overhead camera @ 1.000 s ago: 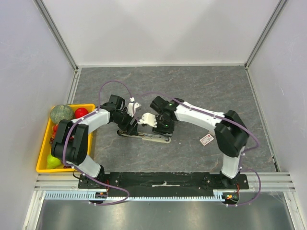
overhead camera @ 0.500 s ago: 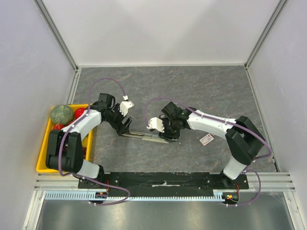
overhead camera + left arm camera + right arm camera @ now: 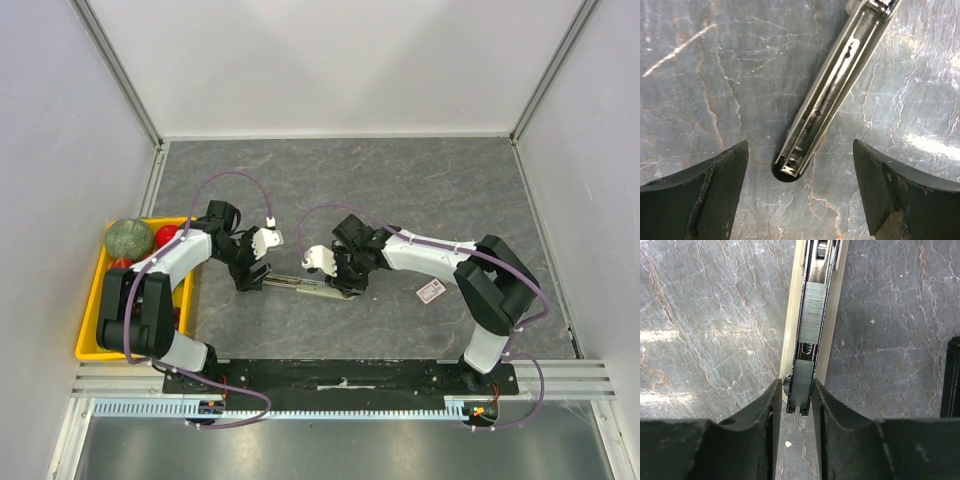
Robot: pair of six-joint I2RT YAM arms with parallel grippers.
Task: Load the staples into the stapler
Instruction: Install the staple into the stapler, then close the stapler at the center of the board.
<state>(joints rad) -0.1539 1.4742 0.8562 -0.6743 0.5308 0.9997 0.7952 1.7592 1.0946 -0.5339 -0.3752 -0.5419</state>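
1. Grey marbled tabletop [image 3: 420,190] carries a long cream-and-metal stapler [image 3: 300,285], opened out flat with its channel facing up.
2. Two grey staple strips [image 3: 814,305] sit in that channel.
3. Over one end hovers the left gripper [image 3: 800,145], jaws wide apart and holding nothing.
4. At the other end the right gripper [image 3: 796,385] closely flanks the channel; I cannot tell whether it pinches.
5. Right of the stapler lies the small white, red-printed staples box [image 3: 431,291].

The long open stapler [image 3: 310,287] has a cream plastic base, smooth and dull, around a shiny bare-metal channel. In that channel lie grey metal staple strips [image 3: 813,310] — finely ribbed, with a soft sheen. Beside the stapler's end, the black fingers [image 3: 695,195] look like matt plastic, scuffed at the edges. Under the stapler, the grey stone-look worktop [image 3: 400,190] is veined and smooth — glare patches show a light gloss.
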